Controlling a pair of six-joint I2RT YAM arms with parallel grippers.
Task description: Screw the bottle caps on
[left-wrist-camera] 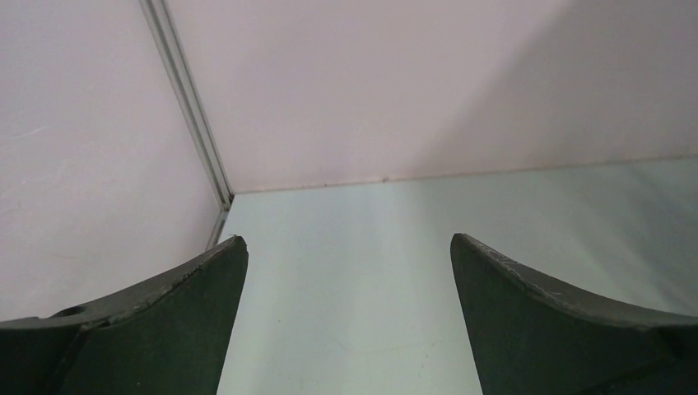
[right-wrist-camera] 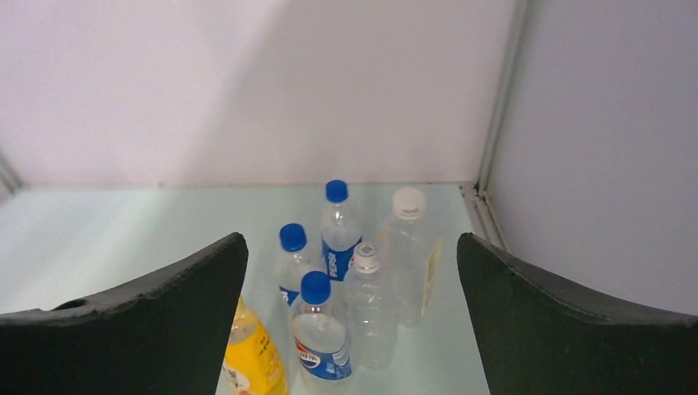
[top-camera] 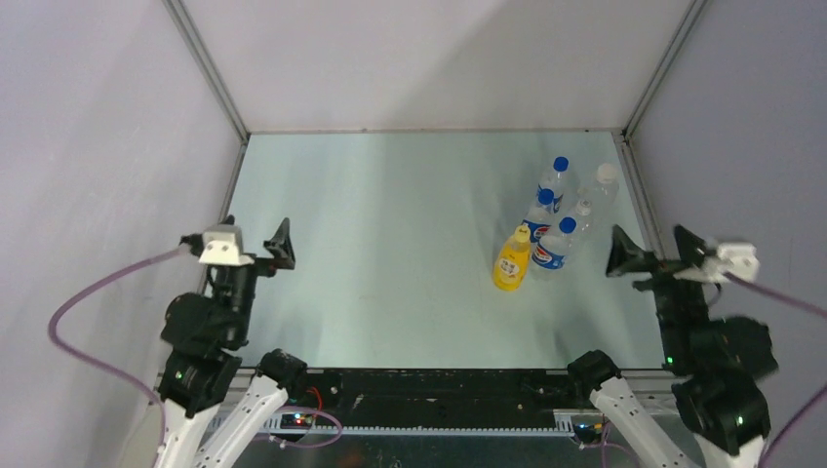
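— where on the table [top-camera: 390, 244] for the bottles?
— bunched at about 2 o'clock in the top view, toward the far right corner, all upright. three clear ones with blue labels: far labelled bottle [top-camera: 553, 185], middle labelled bottle [top-camera: 539, 222], near labelled bottle [top-camera: 552, 251].
— and the caps?
— already sitting on the necks: far blue cap [top-camera: 559, 164], middle blue cap [top-camera: 545, 197], near blue cap [top-camera: 567, 225]. cannot tell how tightly.
— anything yellow?
— yellow bottle [top-camera: 510, 265] at the 8 o'clock end of the bunch, just beside the near labelled bottle, with the yellow cap [top-camera: 523, 233] on top. half hidden behind a finger in the right wrist view.
— others in the bunch?
— clear bottle with a white cap [top-camera: 605, 185] at the 2 o'clock end, plus a smaller clear bottle [top-camera: 582, 213] standing between it and the labelled ones.
— left gripper [top-camera: 255, 234]?
— at 9 o'clock of the table, by the left wall. fingers spread wide, empty. well apart from the bottles, looking toward the far left corner.
— right gripper [top-camera: 651, 244]?
— at 3 o'clock, by the right wall. fingers likewise spread wide, empty. near the bunch but touching none of it, pointed toward it, with the blue caps framed between the fingers in the wrist view.
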